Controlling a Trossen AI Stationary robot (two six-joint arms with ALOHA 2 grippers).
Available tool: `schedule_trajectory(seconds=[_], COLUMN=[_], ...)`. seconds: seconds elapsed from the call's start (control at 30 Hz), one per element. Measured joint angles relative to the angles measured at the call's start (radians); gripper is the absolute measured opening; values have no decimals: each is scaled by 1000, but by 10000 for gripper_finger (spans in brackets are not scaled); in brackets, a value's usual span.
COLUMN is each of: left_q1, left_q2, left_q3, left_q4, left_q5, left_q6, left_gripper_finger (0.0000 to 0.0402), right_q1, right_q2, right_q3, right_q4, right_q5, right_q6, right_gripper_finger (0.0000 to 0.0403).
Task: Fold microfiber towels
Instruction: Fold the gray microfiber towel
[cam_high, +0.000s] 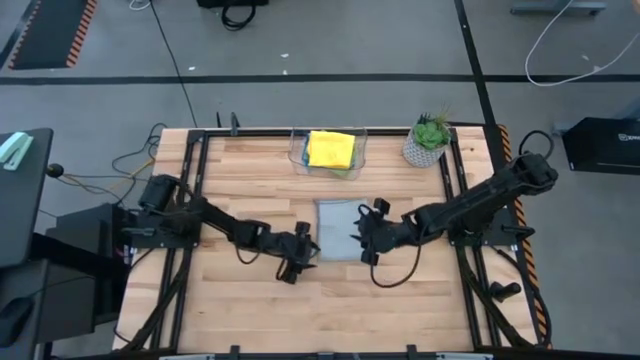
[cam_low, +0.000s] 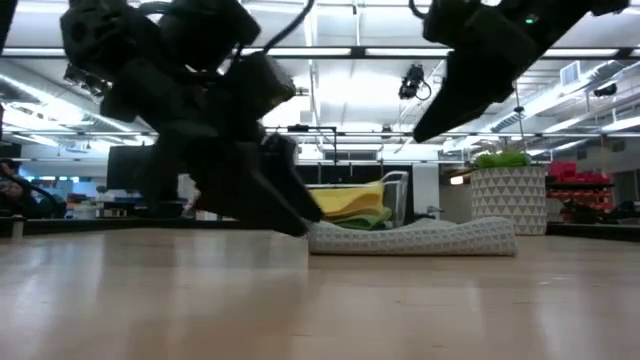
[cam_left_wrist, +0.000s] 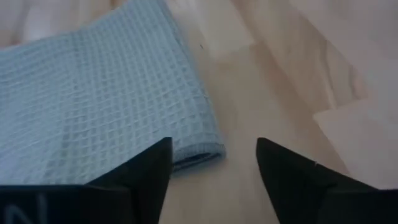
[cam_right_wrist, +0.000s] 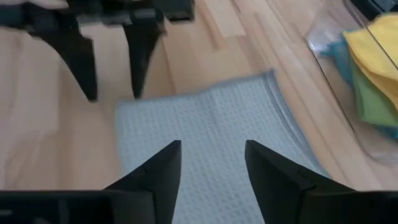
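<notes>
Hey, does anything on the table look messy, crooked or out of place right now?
Nothing stands out. The folded grey towel lies flat between the open left gripper and open right gripper. The yellow towel sits stacked in the clear bin, and the potted plant stands upright.

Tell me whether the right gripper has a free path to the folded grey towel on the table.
Probably yes. The right gripper hangs open right over the grey towel, and nothing lies between them. The left gripper, also open, sits off the towel's other edge, out of the way.

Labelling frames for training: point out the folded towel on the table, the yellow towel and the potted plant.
folded towel (cam_high: 338, 228), high view, its middle
yellow towel (cam_high: 330, 149), high view, top face
potted plant (cam_high: 426, 146), high view, white pot
</notes>
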Motion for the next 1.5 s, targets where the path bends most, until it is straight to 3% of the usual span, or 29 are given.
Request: schedule_trajectory(seconds=[0.13,0.23,0.43,0.53,0.6,0.8,0.97,1.23,1.5], left_q1=[-1,-1,-2,-3,2,15,25,24,24], left_q2=[58,95,123,116,113,72,30,14,14], left_q3=[58,97,126,124,124,123,121,120,121], left_q4=[-52,-78,-89,-97,-99,-101,-115,-107,-92], left_q5=[-22,-32,-31,-61,-81,-79,-75,-50,-50], left_q6=[8,22,54,65,70,19,-44,-86,-99], left_gripper_finger=[255,232,118,44,17,21,13,13,15], right_q1=[37,53,84,104,118,158,164,166,167], right_q2=[7,5,2,24,47,166,302,437,495], right_q3=[-1,0,2,2,5,65,164,289,308], right_q4=[-12,-8,-11,3,16,8,-102,-185,-235], right_q5=[32,41,38,-3,-20,-25,23,89,101], right_q6=[33,36,21,9,10,-2,-4,3,77], right_gripper_finger=[201,205,209,223,237,274,275,236,184])
